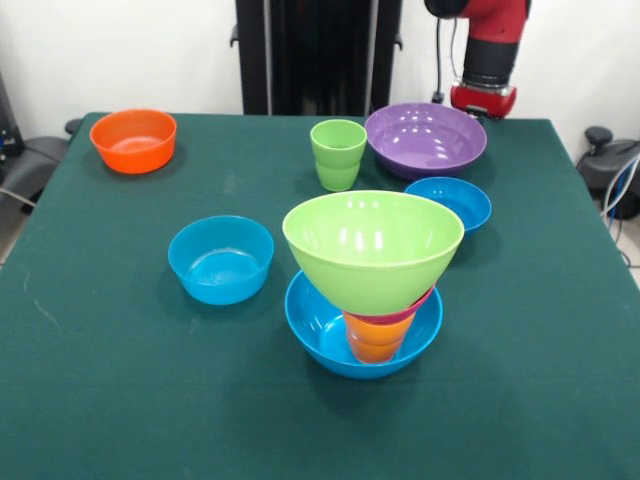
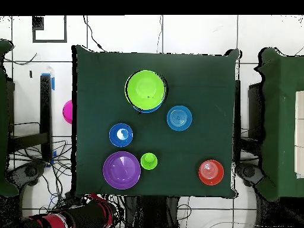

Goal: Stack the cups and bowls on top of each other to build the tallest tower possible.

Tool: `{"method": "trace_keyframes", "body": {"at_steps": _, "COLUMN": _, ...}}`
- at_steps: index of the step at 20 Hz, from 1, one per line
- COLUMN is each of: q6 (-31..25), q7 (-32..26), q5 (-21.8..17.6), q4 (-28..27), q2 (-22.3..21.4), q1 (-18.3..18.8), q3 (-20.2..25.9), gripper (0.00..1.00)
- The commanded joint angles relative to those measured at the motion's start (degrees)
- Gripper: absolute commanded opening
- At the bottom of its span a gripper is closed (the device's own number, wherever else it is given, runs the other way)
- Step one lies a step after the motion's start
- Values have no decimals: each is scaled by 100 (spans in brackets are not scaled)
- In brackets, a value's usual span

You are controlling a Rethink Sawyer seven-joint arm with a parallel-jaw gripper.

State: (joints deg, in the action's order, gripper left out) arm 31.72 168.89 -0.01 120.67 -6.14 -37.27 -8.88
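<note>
Claw: neither view shows it. The front view carries only a red and black segment of the arm (image 1: 487,55) at the top right, behind the counter; the overhead view shows the arm (image 2: 71,218) lying off the counter's edge at the bottom left. Whether the claw is released or clenched cannot be told, and nothing on the counter is held or touched by the robot.

Counter (image 1: 100,350): green cloth, nine items standing free or stacked.

Tower (image 1: 370,290), near the counter's middle. The large blue bowl (image 1: 312,322) forms the base. Inside it stands the orange-yellow cup (image 1: 376,340), with the rim of the pink-red bowl (image 1: 405,313) showing above it. The large lime green bowl (image 1: 372,250) sits on top, upright. From overhead only the lime bowl (image 2: 145,89) and a sliver of blue rim show; the cup and pink-red bowl are hidden.

Purple bowl (image 1: 426,138): separate, near the arm side.

Orange bowl (image 1: 133,140): well apart, at a corner.

Small blue bowl (image 1: 221,259): beside the tower, not touching.

Second small blue bowl (image 1: 450,201): just in front of the purple bowl.

Light green cup (image 1: 338,154): upright, beside the purple bowl.

Overhead only: a pink object (image 2: 67,111) off the counter's left edge, unidentified.
</note>
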Motion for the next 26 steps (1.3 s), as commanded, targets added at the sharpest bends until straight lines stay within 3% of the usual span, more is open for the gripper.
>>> {"method": "trace_keyframes", "body": {"at_steps": 1, "q6": 41, "q7": -282, "q5": 336, "q4": -1791, "q2": 415, "q1": 99, "q3": 70, "gripper": 100}}
{"method": "trace_keyframes", "body": {"at_steps": 5, "q6": 60, "q7": -210, "q5": 454, "q4": -1913, "q2": 550, "q1": 29, "q3": 25, "gripper": 100}}
{"method": "trace_keyframes", "body": {"at_steps": 9, "q6": -82, "q7": -163, "q5": 372, "q4": -1764, "q2": 377, "q1": 42, "q3": 32, "gripper": 100}}
{"method": "trace_keyframes", "body": {"at_steps": 13, "q6": -478, "q7": -149, "q5": 245, "q4": -1354, "q2": -154, "q1": 29, "q3": 1, "gripper": 100}}
{"method": "trace_keyframes", "body": {"at_steps": 18, "q6": -1189, "q7": -116, "q5": -54, "q4": -775, "q2": -1177, "q1": 194, "q3": 74, "gripper": 100}}
{"method": "trace_keyframes", "body": {"at_steps": 26, "q6": -2008, "q7": 46, "q5": -409, "q4": -412, "q2": -2111, "q1": 518, "q3": 255, "gripper": 100}}
